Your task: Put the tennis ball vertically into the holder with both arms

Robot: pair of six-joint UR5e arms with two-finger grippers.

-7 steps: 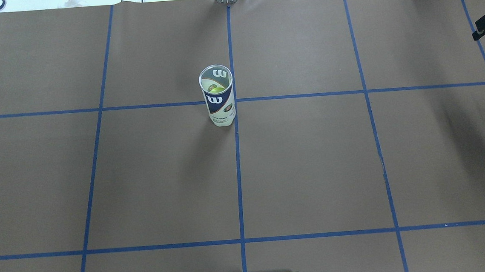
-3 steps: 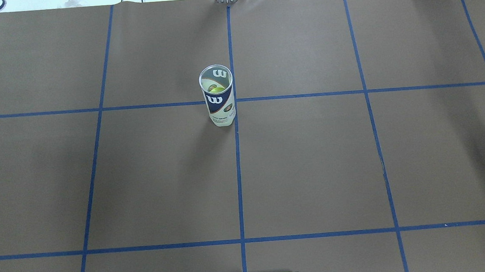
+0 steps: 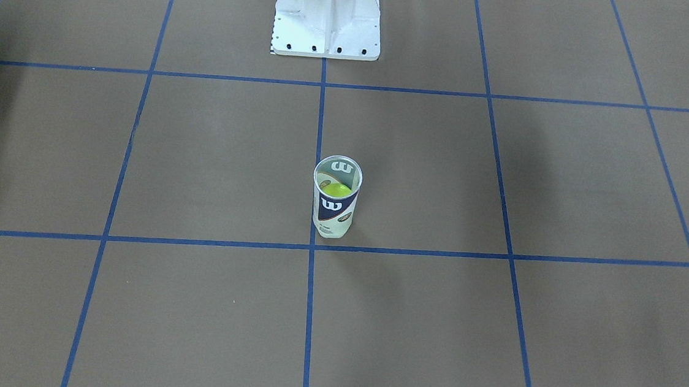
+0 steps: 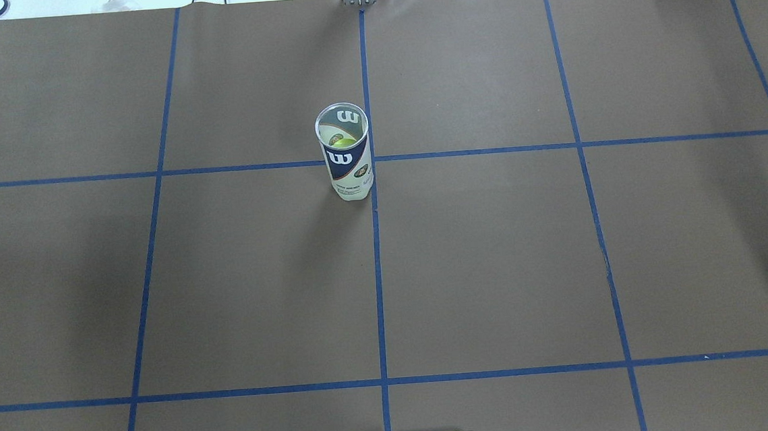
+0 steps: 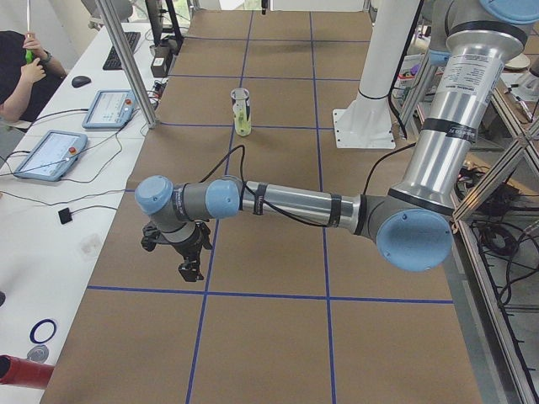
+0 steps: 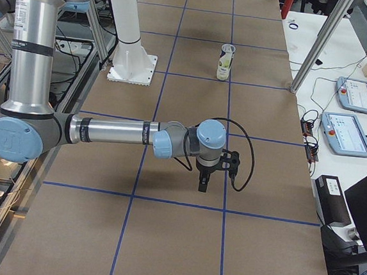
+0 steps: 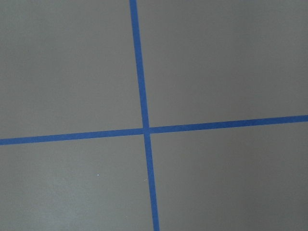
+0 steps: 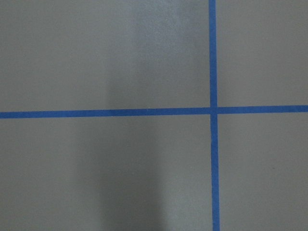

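Note:
The holder (image 4: 346, 160) stands upright just left of the table's centre line, with its navy "W" label toward the robot. It also shows in the front-facing view (image 3: 335, 208) and small in both side views (image 5: 242, 111) (image 6: 225, 61). A yellow-green tennis ball (image 4: 344, 142) sits inside it, seen through the open top (image 3: 336, 190). My left gripper (image 5: 189, 271) hangs over the table's left end, far from the holder; I cannot tell whether it is open. My right gripper (image 6: 202, 184) hangs over the right end, also far off; its state is unclear too. Both wrist views show only paper and tape.
The white base (image 3: 327, 20) stands at the robot's table edge. Blue tape lines grid the brown paper (image 4: 496, 268). Tablets (image 5: 50, 154) (image 6: 348, 132) and cables lie on a white table along the edge opposite the robot. An operator (image 5: 17, 67) sits behind the white table.
Both grippers, seen at the overhead view's left and right edges one second ago, have moved outward and out of that view. The holder and ball have not moved.

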